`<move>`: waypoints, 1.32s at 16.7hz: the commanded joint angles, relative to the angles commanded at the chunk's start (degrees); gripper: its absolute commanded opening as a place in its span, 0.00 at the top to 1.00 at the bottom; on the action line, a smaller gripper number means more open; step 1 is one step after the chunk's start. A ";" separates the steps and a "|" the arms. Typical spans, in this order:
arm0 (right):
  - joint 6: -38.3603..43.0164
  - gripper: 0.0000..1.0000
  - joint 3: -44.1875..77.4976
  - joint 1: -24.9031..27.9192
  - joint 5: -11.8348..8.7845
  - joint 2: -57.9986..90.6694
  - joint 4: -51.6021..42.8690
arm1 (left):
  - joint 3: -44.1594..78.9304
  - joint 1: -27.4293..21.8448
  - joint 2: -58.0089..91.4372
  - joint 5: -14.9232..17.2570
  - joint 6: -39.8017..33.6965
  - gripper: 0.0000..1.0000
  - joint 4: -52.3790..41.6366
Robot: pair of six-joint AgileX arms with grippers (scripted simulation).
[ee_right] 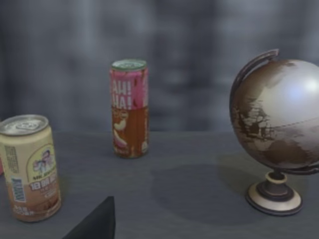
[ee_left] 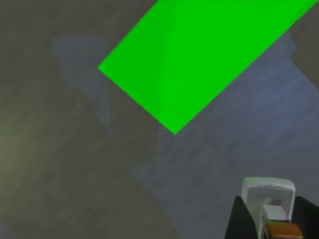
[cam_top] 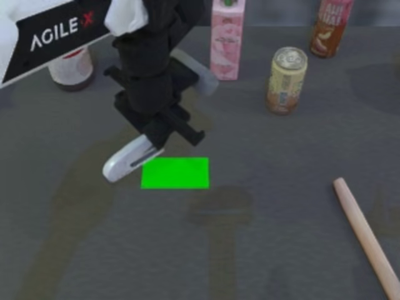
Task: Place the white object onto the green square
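Note:
The white object (cam_top: 127,159), slim with rounded ends, hangs tilted in my left gripper (cam_top: 152,141), which is shut on its upper end. Its lower end sticks out just past the left edge of the green square (cam_top: 175,173). In the left wrist view the white object (ee_left: 267,195) sits between the dark fingers (ee_left: 240,219) of the left gripper (ee_left: 271,221). The green square (ee_left: 199,55) lies on the table beyond it, apart from it. My right arm is out of the top view. Only a dark part of the right gripper (ee_right: 97,221) shows in its wrist view.
At the back stand a pink carton (cam_top: 227,39), a yellow can (cam_top: 286,80), a red-brown can (cam_top: 331,26) and a jar (cam_top: 72,67) under the left arm. A tan wooden rod (cam_top: 367,236) lies at the front right. A globe (ee_right: 276,124) stands near the right gripper.

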 joint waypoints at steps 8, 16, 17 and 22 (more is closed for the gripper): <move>0.00 0.00 0.00 0.00 0.00 0.00 0.00 | 17.83 -4.80 10.46 0.74 32.52 1.00 -3.48; 0.00 0.00 0.00 0.00 0.00 0.00 0.00 | 19.36 -4.88 10.79 0.71 35.14 1.00 -3.21; 0.00 0.00 0.00 0.00 0.00 0.00 0.00 | 18.62 -4.76 10.73 0.72 35.18 1.00 -2.47; 0.00 0.00 0.00 0.00 0.00 0.00 0.00 | 7.02 -3.57 11.13 0.83 36.15 1.00 9.58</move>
